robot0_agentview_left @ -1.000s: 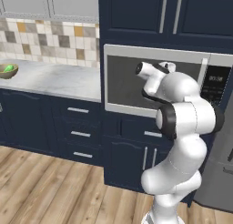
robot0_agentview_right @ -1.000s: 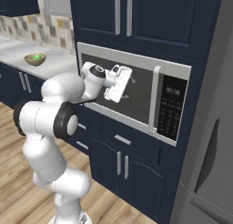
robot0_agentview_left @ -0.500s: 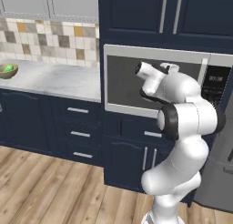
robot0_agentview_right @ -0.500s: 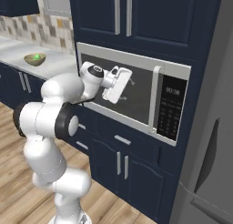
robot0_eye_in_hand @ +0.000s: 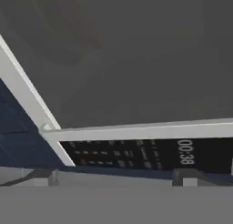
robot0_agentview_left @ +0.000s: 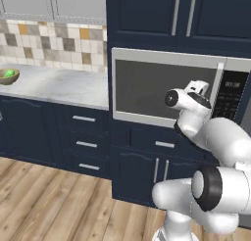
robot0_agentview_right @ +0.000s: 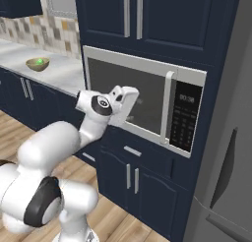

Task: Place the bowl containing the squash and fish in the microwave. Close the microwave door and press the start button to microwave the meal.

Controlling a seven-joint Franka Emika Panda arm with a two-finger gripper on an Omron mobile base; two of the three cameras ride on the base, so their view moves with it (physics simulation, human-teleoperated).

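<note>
Now my gripper (robot0_agentview_right: 129, 104) hangs with jaws apart before the shut microwave door (robot0_agentview_right: 129, 96); I judge pulling it open comes next.

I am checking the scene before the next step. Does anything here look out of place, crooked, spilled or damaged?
Nothing stands out. The microwave door is shut and sits square in its frame, the keypad panel shows a lit display, and the bowl with a green item rests upright on the counter. No spills or damage are visible.
</note>
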